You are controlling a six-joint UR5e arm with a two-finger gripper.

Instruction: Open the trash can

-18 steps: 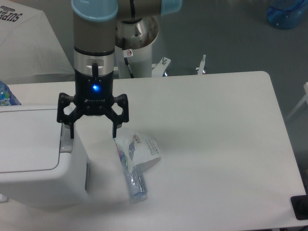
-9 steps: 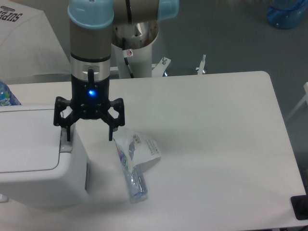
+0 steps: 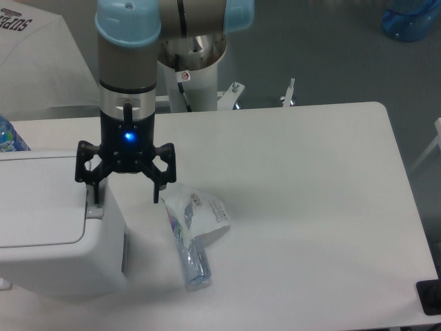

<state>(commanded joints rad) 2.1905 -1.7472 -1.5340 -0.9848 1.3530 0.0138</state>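
The table (image 3: pixel 310 207) spreads white under the gripper and runs far off to its right. The trash can (image 3: pixel 48 234) sits at the table's left edge, below and to the left of the gripper, a big white box with its flat lid down. Its right-hand top corner, where a grey tab (image 3: pixel 94 207) lies, is directly beneath the gripper's left-side finger. The arm (image 3: pixel 127 76) comes down at a slant from above, grey with a light blue cap, and a blue light glows just above the fingers. The gripper (image 3: pixel 125 196) hangs with its two black fingers spread wide and nothing between them; one finger is over the tab at the can's edge, the other is past the can's right side, over the table. Whether the fingertip touches the tab cannot be told. A crumpled clear wrapper (image 3: pixel 193 231) lies on the table just below and right of the gripper. A blue bottle (image 3: pixel 10 134) peeks out far to the left, behind the can.
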